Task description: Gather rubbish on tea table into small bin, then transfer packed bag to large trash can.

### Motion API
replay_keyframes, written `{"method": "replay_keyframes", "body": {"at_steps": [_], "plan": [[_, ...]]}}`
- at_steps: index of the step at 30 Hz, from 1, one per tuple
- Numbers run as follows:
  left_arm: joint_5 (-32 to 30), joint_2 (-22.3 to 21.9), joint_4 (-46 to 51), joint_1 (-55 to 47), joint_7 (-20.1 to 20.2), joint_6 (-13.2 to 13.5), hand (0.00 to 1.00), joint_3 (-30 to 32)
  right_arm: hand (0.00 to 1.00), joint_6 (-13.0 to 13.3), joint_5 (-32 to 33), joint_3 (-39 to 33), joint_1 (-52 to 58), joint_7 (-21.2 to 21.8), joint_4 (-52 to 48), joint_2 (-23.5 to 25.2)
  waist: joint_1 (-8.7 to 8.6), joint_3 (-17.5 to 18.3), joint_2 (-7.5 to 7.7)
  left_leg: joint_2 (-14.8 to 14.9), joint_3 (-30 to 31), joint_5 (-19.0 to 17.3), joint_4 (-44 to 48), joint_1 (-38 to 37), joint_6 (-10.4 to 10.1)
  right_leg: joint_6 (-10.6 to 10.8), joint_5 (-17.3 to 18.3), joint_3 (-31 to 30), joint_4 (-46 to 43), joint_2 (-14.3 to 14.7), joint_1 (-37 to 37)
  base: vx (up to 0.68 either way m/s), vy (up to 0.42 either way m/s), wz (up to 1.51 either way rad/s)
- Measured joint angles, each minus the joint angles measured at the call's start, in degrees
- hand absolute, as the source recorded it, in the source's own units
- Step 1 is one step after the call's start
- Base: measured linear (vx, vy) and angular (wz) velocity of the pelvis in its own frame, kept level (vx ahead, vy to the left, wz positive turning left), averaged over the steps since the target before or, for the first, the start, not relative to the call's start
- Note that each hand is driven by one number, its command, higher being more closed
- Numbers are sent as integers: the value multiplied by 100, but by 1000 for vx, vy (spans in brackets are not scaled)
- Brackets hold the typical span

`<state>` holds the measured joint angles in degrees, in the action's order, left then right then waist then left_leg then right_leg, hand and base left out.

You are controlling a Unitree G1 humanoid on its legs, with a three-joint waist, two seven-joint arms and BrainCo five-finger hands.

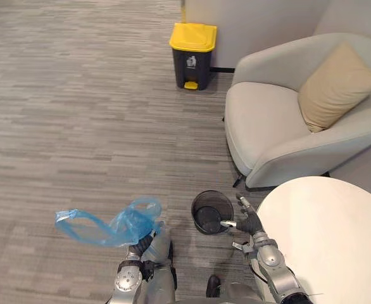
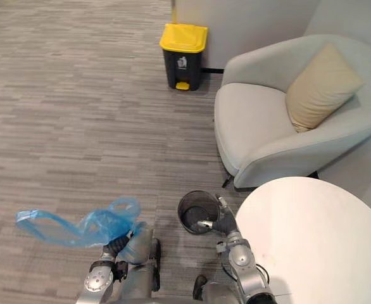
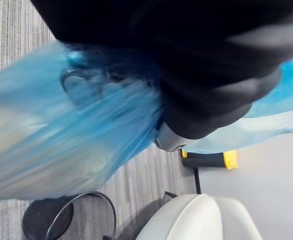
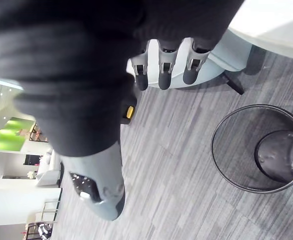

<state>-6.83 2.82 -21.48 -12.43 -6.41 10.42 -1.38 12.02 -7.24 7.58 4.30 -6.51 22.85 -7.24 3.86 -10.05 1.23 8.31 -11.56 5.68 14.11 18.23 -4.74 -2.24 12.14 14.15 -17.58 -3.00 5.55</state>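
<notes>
1. Progress, left side. The blue bag point(image 1: 106, 227) is out of the small bin and off the floor, bunched at the left hand point(image 1: 141, 244) with its loose end trailing away to the left. The film covers the hand, so you cannot tell how the grip is made. What the bag contains cannot be read.

2. Progress, right side. The small bin point(image 1: 201, 201) stands unlined on the carpet point(image 1: 78, 114), and only its bare mesh and base show inside. The right hand point(image 1: 249, 221) sits just beside its rim, fingers straight and holding nothing. Whether the thumb touches the rim cannot be told. The counter point(image 1: 337, 240) shows a bare white top. Treat gathering and bag removal as done.

3. Remaining. You have yet to carry the bag to the large trash can point(image 1: 193, 54), which stands well apart against the far wall.

4. Obstructions. The yellow lid point(image 1: 193, 37) is down, so expect to work the pedal point(image 1: 190, 85) or lift the lid first. The armchair point(image 1: 268, 126), with a cushion point(image 1: 337, 85), stands just right of the can; approach from the open carpet on the left.
</notes>
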Motion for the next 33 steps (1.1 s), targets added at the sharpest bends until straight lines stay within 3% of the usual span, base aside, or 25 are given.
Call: {"method": "replay_keyframes", "body": {"at_steps": [1,3,5,7,8,10,12,20,22,26,27,29,30,32,33], "plan": [[0,-19,151,-38,1,2,100,-12,0,-6,0,-62,83,-3,-140,-15,1,8,-14,82,-147,-295,447,-11,163,1,-3,108,-38,-64,-14,-128,80,66],[-1,-25,288,-37,2,10,100,-33,0,3,-1,-93,173,-9,-309,0,-3,16,-24,229,-294,-812,993,-81,279,44,-27,294,-64,-214,-25,-115,160,58],[-5,-23,282,2,8,8,100,-71,0,3,-3,-102,190,0,-295,14,-20,21,-26,358,-319,-1102,1242,-230,254,174,-102,438,-20,-377,-18,-82,218,57],[-10,-19,-31,123,9,49,100,-102,0,14,0,-268,202,14,-23,42,-157,63,-112,369,-370,-1469,933,-477,259,505,-197,641,108,-511,-92,-41,275,67],[-11,50,-232,182,8,46,100,-101,0,-3,1,-346,172,15,152,138,-154,72,-56,242,-382,-1444,717,-539,279,598,-253,665,216,-550,-137,-13,246,64],[-11,293,-621,287,9,1,100,-216,0,-9,-1,-411,231,36,415,245,-201,193,156,-286,-311,-1013,-48,-752,481,782,-526,617,786,-738,-277,-14,192,55],[-24,386,-625,209,6,4,100,-249,0,-13,0,-548,212,41,623,236,-204,191,152,-460,-276,-940,-214,-833,547,863,-699,607,1004,-827,-432,-21,178,30],[-74,635,-806,145,4,5,100,-9,0,-134,-8,-724,134,56,1024,218,-158,193,155,-643,-254,-808,-412,-836,640,877,-866,596,1183,-914,-399,-58,65,2],[-74,644,-804,105,8,5,100,115,0,-137,-8,-725,103,62,1022,211,-162,194,163,-658,-276,-926,-313,-730,658,952,-781,549,1099,-931,-284,-36,38,-7],[-70,648,-731,-9,10,-4,100,292,0,-191,-13,-724,98,136,1028,188,-178,157,241,-726,-257,-1467,395,-468,739,1038,-283,443,206,-1219,-16,46,52,8],[-67,641,-579,-152,9,-17,100,299,0,-194,-12,-724,130,154,1024,190,-202,156,294,-760,-185,-1677,552,-512,817,905,-245,281,-234,-1325,18,149,73,24],[-65,626,-452,-227,9,-16,100,298,0,-203,-12,-717,141,160,1025,175,-310,141,262,-756,-44,-1756,639,-541,906,675,-387,-9,-1005,-1338,323,142,80,35],[-62,658,-342,-259,13,-14,100,298,0,-202,-12,-714,177,164,1024,207,-348,62,138,-716,116,-1794,610,-631,932,444,-341,-257,-1654,-1233,659,138,68,45],[-53,665,-328,-190,10,-14,100,311,0,-207,-11,-706,247,171,1047,227,-353,47,233,-694,314,-1878,524,-820,931,530,35,-345,-1682,-868,914,223,4,48],[-51,692,-332,-172,12,-16,100,318,0,-206,-11,-712,244,166,1094,215,-349,43,271,-705,381,-1912,440,-958,927,531,40,-301,-1509,-688,1077,275,-39,37]]}}
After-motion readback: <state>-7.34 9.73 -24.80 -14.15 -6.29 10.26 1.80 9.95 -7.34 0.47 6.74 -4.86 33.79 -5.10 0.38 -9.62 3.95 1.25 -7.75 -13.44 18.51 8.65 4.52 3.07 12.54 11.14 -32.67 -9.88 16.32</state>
